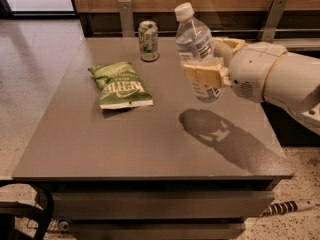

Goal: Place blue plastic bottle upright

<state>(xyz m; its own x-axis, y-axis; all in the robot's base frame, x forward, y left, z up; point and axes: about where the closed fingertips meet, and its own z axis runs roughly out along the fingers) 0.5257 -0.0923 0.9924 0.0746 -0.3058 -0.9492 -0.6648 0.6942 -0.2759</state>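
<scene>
Gripping the bottle (pixel 192 41) around its label, jaws clenched on it, at about 2 o'clock over the counter (pixel 150 149). Held clear of the surface, nearly upright, cap leaning slightly toward 11 o'clock. Apart from the can (pixel 148 40) at 12 and the chip bag (pixel 120 85) at 10. Lifted and mostly righted, by the look of it. Left to do: straighten, lower onto bare counter, let go.

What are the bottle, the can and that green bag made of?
The blue plastic bottle, held above the table by the gripper: clear ribbed plastic, see-through. The can: likely metal, silvery sheen. The bag: probably glossy printed film, crinkled.
</scene>
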